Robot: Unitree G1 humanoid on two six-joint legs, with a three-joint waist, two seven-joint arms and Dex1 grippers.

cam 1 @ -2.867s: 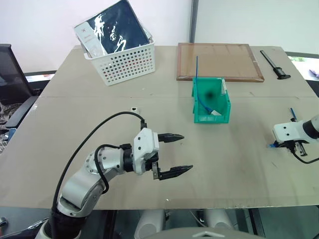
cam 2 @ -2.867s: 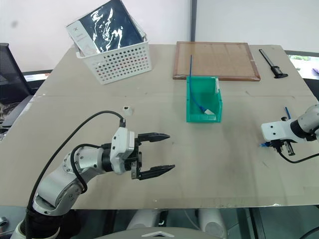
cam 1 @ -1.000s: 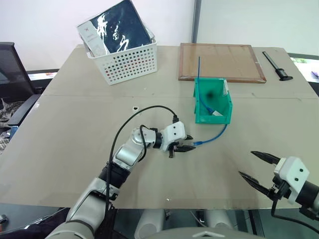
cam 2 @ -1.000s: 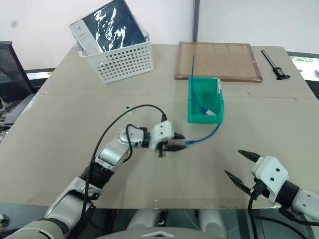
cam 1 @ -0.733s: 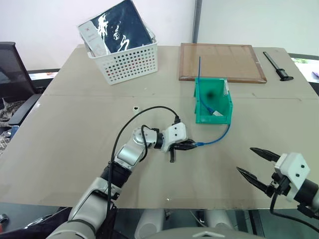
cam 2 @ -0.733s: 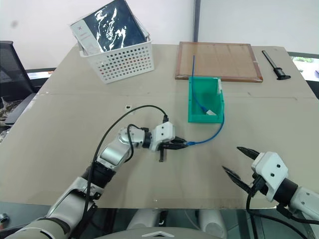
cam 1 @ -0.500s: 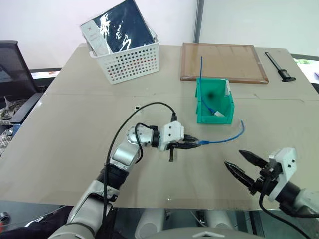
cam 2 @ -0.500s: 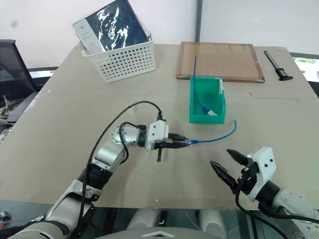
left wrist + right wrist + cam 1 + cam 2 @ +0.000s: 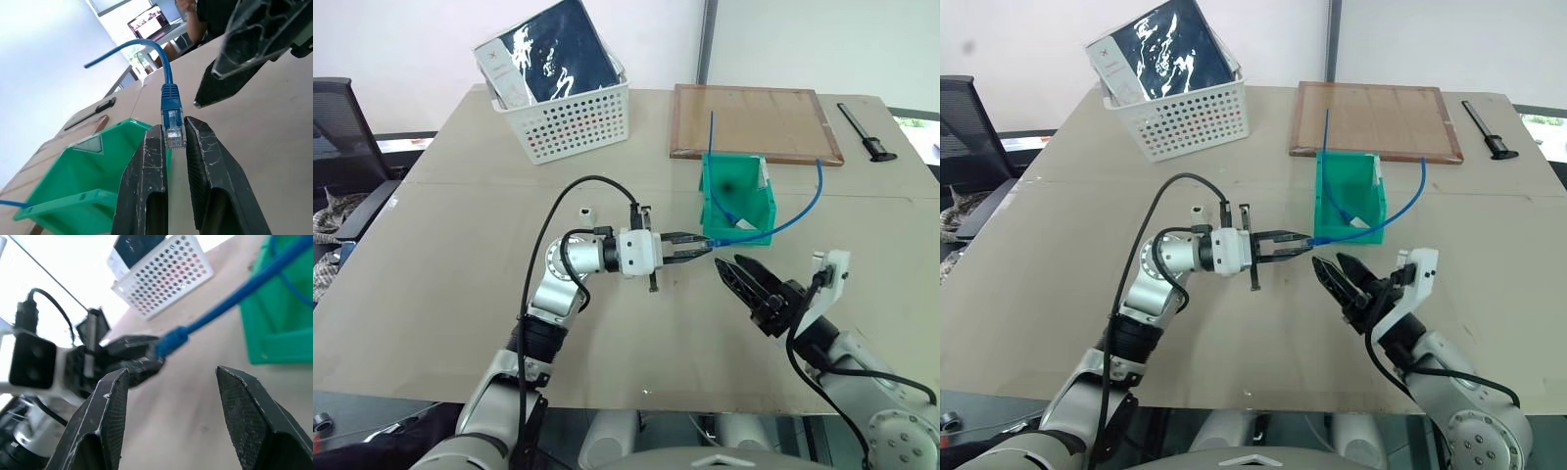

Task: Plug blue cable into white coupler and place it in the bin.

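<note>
Left gripper lifts the cable end by the bin

The left gripper [image 9: 697, 246], jaws closed on the blue cable [image 9: 793, 217], hovers at the green bin's [image 9: 736, 199] seven o'clock; the right gripper [image 9: 740, 276] gapes at five o'clock; the white coupler [image 9: 587, 210] lies on the worktop [image 9: 450, 245].

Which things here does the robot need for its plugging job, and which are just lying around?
Needed: blue cable, white coupler, green bin, left end effector, right end effector.

Lying about: white basket, dark packet, wooden board, black tool.
</note>
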